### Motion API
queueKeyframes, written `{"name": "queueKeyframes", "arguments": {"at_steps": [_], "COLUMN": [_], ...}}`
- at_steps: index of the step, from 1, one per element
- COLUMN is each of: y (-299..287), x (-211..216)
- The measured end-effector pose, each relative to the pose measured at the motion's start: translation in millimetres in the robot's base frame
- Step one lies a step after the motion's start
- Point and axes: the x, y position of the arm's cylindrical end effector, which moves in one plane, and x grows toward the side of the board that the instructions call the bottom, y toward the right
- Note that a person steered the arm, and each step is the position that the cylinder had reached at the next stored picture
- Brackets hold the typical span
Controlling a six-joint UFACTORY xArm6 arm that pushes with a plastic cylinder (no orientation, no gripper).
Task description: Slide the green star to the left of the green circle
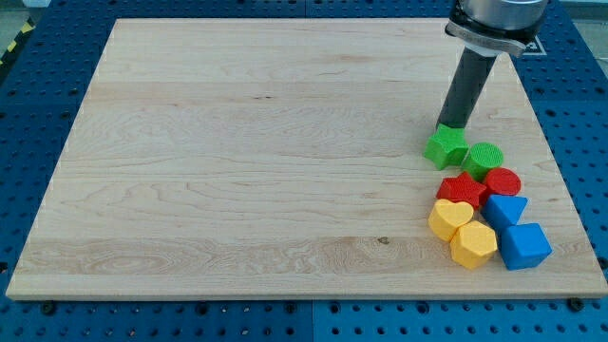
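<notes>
The green star [446, 148] lies at the view's right on the wooden board [237, 161], touching the left side of the green circle [484, 159]. My tip [452, 126] is at the star's upper edge, seemingly touching it from the view's top. The rod rises toward the view's top right.
Below the green pair, packed close, are a red star [463, 189], a red circle [503, 181], a yellow heart [449, 218], a yellow hexagon [473, 244], a blue triangle [505, 209] and a blue cube [523, 246]. The board's right edge is near.
</notes>
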Motion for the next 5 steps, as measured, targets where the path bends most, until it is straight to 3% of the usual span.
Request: {"name": "queueKeyframes", "arguments": {"at_steps": [2, 3, 4, 5], "y": [-18, -56, -30, -2], "x": [15, -27, -95, -117]}}
